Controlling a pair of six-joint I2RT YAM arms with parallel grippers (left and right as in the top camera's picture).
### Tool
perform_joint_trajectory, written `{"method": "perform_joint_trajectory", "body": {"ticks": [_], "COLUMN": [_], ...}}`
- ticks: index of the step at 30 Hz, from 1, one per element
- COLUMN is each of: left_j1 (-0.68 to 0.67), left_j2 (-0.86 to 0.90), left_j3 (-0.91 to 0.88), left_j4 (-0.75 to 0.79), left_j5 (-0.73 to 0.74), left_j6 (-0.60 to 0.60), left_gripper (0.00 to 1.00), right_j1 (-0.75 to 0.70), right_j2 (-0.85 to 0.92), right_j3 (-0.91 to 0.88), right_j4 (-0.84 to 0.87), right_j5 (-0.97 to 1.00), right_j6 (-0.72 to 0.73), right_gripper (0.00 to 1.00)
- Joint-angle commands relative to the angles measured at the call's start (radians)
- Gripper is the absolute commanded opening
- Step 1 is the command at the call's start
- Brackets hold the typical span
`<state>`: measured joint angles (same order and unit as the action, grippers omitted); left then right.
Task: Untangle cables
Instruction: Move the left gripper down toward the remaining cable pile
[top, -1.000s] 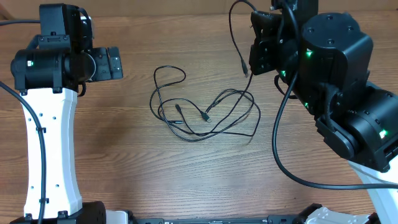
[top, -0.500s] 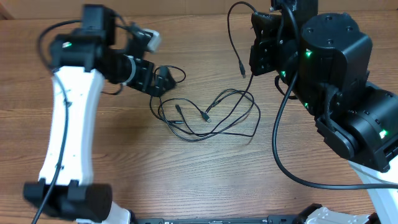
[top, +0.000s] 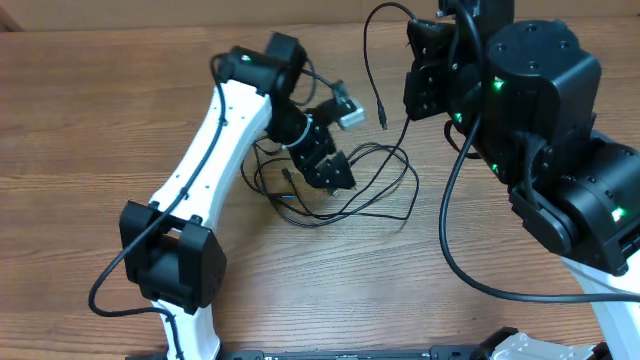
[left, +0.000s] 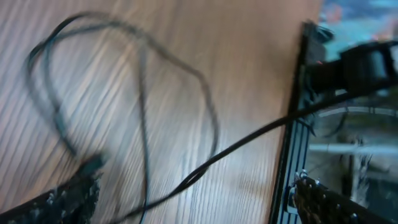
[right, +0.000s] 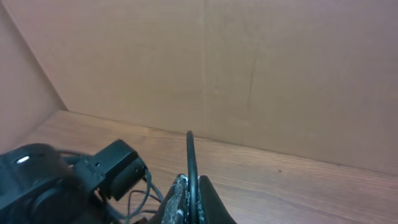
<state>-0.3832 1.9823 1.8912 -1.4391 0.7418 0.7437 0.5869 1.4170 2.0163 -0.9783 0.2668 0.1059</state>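
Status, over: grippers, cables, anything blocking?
Left gripper open, low over the cable tangle on the table. Right gripper shut on one cable, strand raised. Left arm hides part of the tangle from overhead.

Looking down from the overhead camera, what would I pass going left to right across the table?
White robot arm → its open end effector → thin black cable dangling with a plug end → bulky black robot arm.

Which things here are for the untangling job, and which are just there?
For the job:
- tangled cables lying on the table
- lifted cable, pinched in the right gripper
- left gripper, open over the tangle

Just there:
- wooden table
- cardboard wall
- thick black wire on the right arm
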Motion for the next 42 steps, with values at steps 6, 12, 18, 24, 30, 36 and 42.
{"method": "perform_joint_trajectory", "body": {"ticks": [6,12,18,24,30,36,42], "left_j1": [-0.01,-0.023,-0.054,-0.075,-0.076,-0.076,-0.076], "left_j2": [-0.008,-0.008,-0.008,-0.008,-0.008,-0.008,-0.008], "left_j3": [0.0,0.0,0.0,0.0,0.0,0.0,0.0], "left_j4": [-0.039,-0.014,0.057,0.154,0.252,0.262,0.27], "left_j5": [0.071,0.104,0.147,0.234,0.354,0.404,0.403], "left_j6": [0.203,0.203,0.203,0.192,0.192,0.192,0.192], "left_gripper": [1.0,1.0,1.0,1.0,1.0,1.0,0.84], "right_j1": [-0.107,-0.23,-0.394,-0.499,-0.558,-0.592,-0.594], "right_j2": [-0.002,-0.002,-0.002,-0.002,-0.002,-0.002,-0.002], "right_j3": [0.027,0.027,0.027,0.027,0.027,0.027,0.027], "right_j4": [-0.008,0.015,0.087,0.137,0.16,0.192,0.196], "right_j5": [-0.104,-0.26,-0.626,-0.789,-0.854,-0.93,-0.935], "right_j6": [0.08,0.229,0.37,0.451,0.501,0.524,0.527], "right_gripper": [0.04,0.04,0.04,0.04,0.04,0.04,0.04]}}
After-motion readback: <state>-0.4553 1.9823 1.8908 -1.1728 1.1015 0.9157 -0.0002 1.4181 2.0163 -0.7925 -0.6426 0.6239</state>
